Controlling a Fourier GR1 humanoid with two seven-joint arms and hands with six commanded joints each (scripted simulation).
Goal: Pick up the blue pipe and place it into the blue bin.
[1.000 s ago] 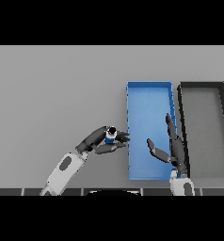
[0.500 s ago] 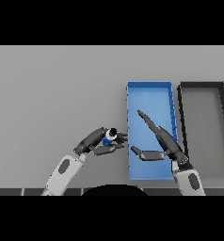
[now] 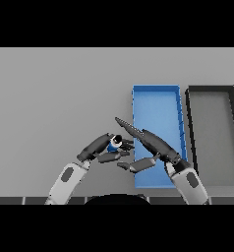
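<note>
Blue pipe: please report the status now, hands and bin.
Left hand shut on blue pipe, left of blue bin. Right hand open, fingers straight, at the bin's left edge, close beside the pipe. Pipe not yet in bin.

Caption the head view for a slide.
Left robot hand grips the blue pipe beside the blue bin as the open right robot hand reaches toward it.

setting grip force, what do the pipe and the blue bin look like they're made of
The pipe, held in the left hand, looks like glossy blue plastic with a pale end, though it is mostly hidden. The blue bin looks like matte rigid plastic: flat even colour, thin straight walls.
</note>
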